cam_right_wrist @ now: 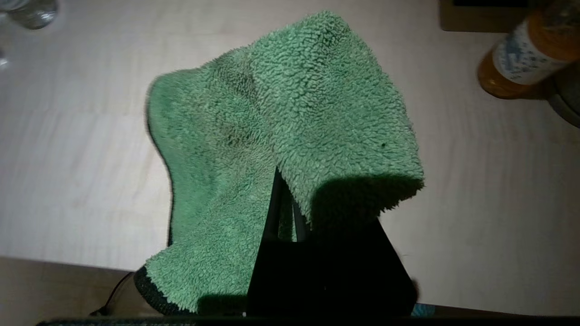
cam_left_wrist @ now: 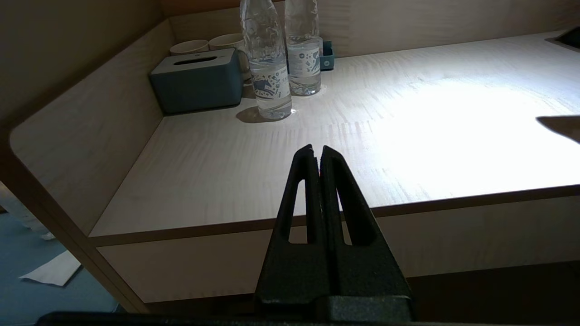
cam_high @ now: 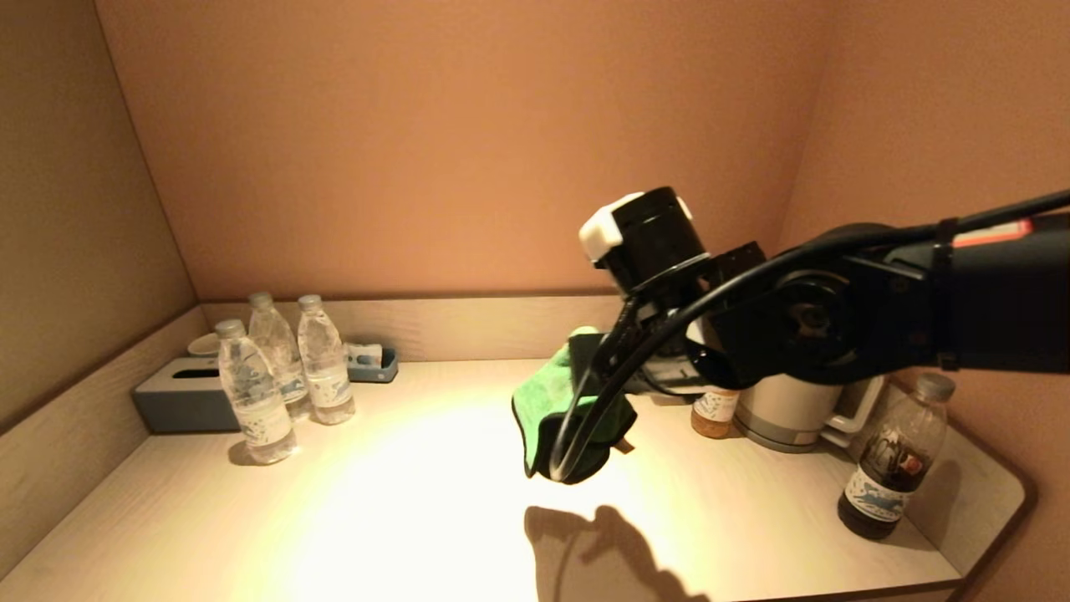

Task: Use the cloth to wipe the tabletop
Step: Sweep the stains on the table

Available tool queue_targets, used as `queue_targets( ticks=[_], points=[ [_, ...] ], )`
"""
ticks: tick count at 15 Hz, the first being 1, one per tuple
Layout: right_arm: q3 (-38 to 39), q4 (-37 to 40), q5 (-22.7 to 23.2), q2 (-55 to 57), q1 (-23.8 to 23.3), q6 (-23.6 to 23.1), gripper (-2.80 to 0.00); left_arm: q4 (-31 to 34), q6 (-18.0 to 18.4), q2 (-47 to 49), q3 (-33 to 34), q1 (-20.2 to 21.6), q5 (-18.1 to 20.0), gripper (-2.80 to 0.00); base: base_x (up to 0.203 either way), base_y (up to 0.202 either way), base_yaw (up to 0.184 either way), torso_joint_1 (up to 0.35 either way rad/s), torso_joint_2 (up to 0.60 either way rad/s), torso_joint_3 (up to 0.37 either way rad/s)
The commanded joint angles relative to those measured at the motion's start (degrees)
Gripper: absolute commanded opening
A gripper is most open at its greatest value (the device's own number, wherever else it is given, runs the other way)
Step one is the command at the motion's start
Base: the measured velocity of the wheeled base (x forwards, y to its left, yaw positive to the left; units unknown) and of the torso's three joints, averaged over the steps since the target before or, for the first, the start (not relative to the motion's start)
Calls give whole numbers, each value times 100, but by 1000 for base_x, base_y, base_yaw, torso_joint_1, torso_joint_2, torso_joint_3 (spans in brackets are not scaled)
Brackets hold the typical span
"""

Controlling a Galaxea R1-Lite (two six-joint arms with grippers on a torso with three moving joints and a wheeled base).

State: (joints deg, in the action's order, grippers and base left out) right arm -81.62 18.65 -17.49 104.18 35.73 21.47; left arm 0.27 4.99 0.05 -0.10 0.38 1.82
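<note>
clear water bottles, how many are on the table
3, clustered at the table's left rear beside the grey tissue box: front bottle, middle bottle, right bottle. The dark-drink bottle at right is excluded; none seem hidden.

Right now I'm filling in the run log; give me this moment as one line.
right gripper: shut on cloth, held above table | left gripper: shut, parked off front edge | wiping: not touching

green cloth [cam_right_wrist: 290, 113], pale wood-grain tabletop [cam_high: 401, 518], blue-grey tissue box [cam_left_wrist: 197, 81]
</note>
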Motion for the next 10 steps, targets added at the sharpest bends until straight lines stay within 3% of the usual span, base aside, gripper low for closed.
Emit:
queue_targets(
  ticks=[1,10],
  points=[
    [117,-35,44,354,-617,-2,-280,0,9,4,1,5,3,-280,0,0,0,0,0,0],
    [243,-230,88,349,-1481,-73,-280,0,11,4,1,-3,3,-280,0,0,0,0,0,0]
  ],
)
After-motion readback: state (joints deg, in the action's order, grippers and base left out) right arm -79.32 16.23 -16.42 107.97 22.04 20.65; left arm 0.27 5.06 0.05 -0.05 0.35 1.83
